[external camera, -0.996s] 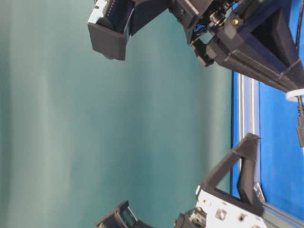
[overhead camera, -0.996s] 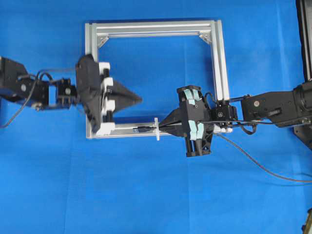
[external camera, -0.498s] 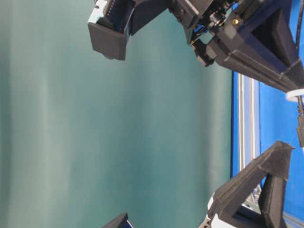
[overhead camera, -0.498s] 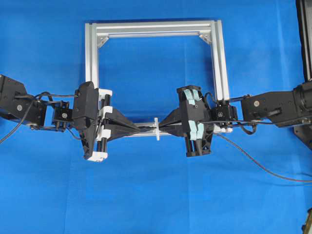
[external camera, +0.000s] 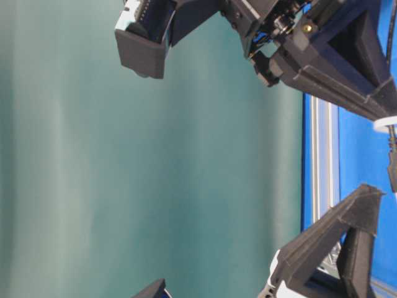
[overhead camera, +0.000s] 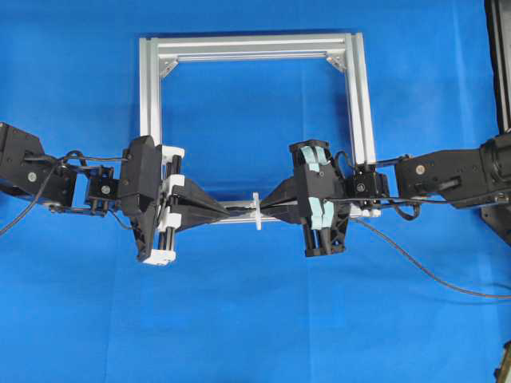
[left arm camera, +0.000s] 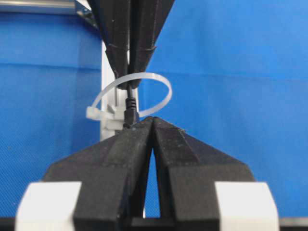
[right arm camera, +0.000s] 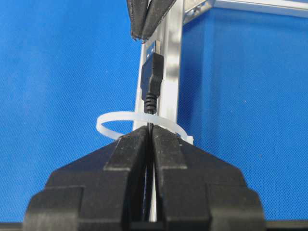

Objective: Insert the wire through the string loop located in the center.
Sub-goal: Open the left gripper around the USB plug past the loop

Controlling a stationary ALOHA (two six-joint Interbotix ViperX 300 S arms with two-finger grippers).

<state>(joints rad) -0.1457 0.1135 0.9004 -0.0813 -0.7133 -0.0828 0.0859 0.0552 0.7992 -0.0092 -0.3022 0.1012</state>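
Observation:
The white string loop [overhead camera: 256,211] stands on the near bar of the silver frame [overhead camera: 251,46]. The black wire [right arm camera: 151,108] runs through the string loop [right arm camera: 138,119], and its plug [right arm camera: 151,79] with a silvery tip lies on the far side. My right gripper [overhead camera: 269,206] is shut on the wire just behind the loop; the cable sits between its jaws [right arm camera: 150,128]. My left gripper [overhead camera: 226,211] faces it across the loop with its tips together [left arm camera: 152,119]. The plug [left arm camera: 129,107] sits just beside those tips, not between them.
A blue cloth [overhead camera: 255,319] covers the table. The wire's slack [overhead camera: 423,267] trails off to the right under the right arm. A dark post [overhead camera: 499,64] stands at the right edge. The table-level view shows mostly a green backdrop [external camera: 155,174].
The left gripper's tips moved from over the open cloth inside the frame down to the near bar, and, closed, they now point at the plug. The right gripper and the wire stayed put.

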